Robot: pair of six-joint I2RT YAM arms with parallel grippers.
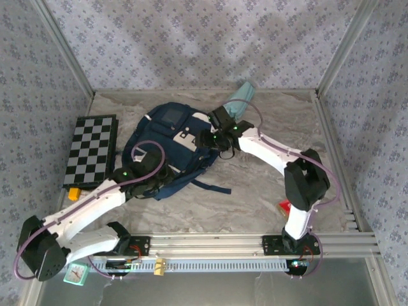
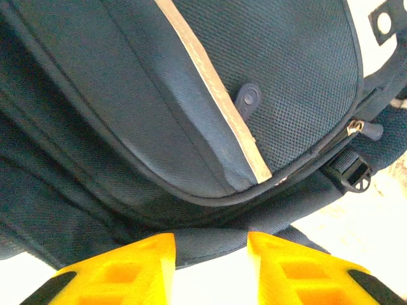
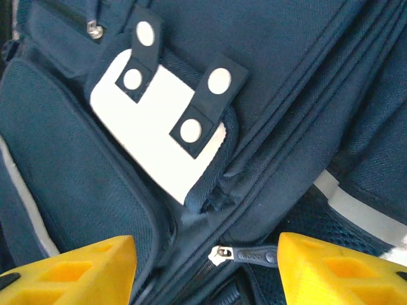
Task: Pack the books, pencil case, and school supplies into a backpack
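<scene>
Grey marbled tabletop (image 1: 255, 204), walled on three sides with blue-grey patterned paper; item: navy backpack (image 1: 169, 137) lying flat at centre-left, front patches up, one dark strap trailing out to the right; black-and-white checkered board (image 1: 91, 152) just beside it on the left; light teal pencil case (image 1: 241, 99) at the far edge, propped against the back wall, just beyond the right arm's wrist; small red packet (image 1: 285, 205) at near right, beside the right arm's base and partly hidden by it; left gripper (image 1: 159, 182) at the backpack's near edge, in its wrist view (image 2: 210, 254) yellow fingers (image 2: 127, 270) apart with a navy band of the backpack (image 2: 127, 127) lying between them, contact not discernible; white piping (image 2: 216, 108) runs across the panel above; right gripper (image 1: 213, 141) over the backpack's right side, in its wrist view (image 3: 206, 254) jaws spread wide above the fabric (image 3: 286, 63), a zipper pull (image 3: 248, 255) between them, white patch (image 3: 152, 127) with snap tabs beyond
</scene>
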